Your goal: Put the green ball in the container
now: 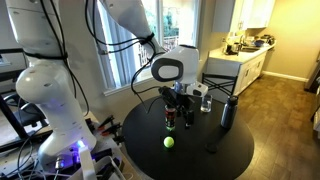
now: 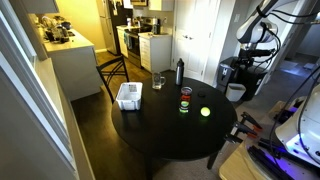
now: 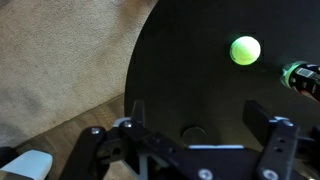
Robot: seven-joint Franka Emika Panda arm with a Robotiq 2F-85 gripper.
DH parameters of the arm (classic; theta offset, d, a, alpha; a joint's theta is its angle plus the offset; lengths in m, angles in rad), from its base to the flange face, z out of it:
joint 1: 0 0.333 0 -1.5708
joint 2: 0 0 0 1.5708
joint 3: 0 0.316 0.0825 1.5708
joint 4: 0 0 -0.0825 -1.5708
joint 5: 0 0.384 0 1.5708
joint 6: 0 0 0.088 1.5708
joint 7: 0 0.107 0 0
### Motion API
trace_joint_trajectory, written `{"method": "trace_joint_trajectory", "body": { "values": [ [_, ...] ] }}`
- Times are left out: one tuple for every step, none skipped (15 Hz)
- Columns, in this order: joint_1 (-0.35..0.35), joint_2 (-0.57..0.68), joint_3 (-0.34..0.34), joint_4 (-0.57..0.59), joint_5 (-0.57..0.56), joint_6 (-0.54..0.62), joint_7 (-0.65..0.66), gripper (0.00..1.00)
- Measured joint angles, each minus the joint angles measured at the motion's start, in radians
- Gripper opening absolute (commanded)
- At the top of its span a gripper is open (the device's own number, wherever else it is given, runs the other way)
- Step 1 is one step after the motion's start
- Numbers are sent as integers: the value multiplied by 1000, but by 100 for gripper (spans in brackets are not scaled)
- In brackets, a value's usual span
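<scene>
The green ball (image 2: pixel 205 112) lies on the round black table (image 2: pixel 170 135), near its edge and beside the small dark can (image 2: pixel 186 98). It also shows in an exterior view (image 1: pixel 168 142) and in the wrist view (image 3: pixel 245 50). The container (image 2: pixel 128 96), a white tub, stands at the table's opposite side. My gripper (image 3: pixel 200 115) is open and empty. It hangs above the table, apart from the ball, which lies ahead of the jaws and to the right in the wrist view. In an exterior view the gripper (image 1: pixel 178 97) is above the can.
A clear drinking glass (image 2: pixel 158 80) and a black bottle (image 2: pixel 180 71) stand at the back of the table. The can shows at the right edge of the wrist view (image 3: pixel 303 78). A chair (image 2: pixel 112 70) and kitchen counters stand behind the table.
</scene>
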Motion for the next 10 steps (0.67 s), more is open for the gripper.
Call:
{"method": "trace_joint_trajectory", "body": {
  "values": [
    [-7,9,10,5,7,-1,-6,100],
    [-13,12,17,8,19,-6,-16,100],
    [-19,12,25,12,31,-16,-26,100],
    [-24,11,31,16,38,-37,-36,100],
    [-28,7,34,23,41,-69,-45,100],
    [-31,2,35,30,42,-95,-48,100],
    [-32,-2,36,34,42,-105,-50,100],
    [-33,-5,36,35,42,-110,-50,100],
    [-33,-6,36,35,42,-112,-50,100],
    [-33,-6,36,35,42,-113,-50,100]
  ]
}}
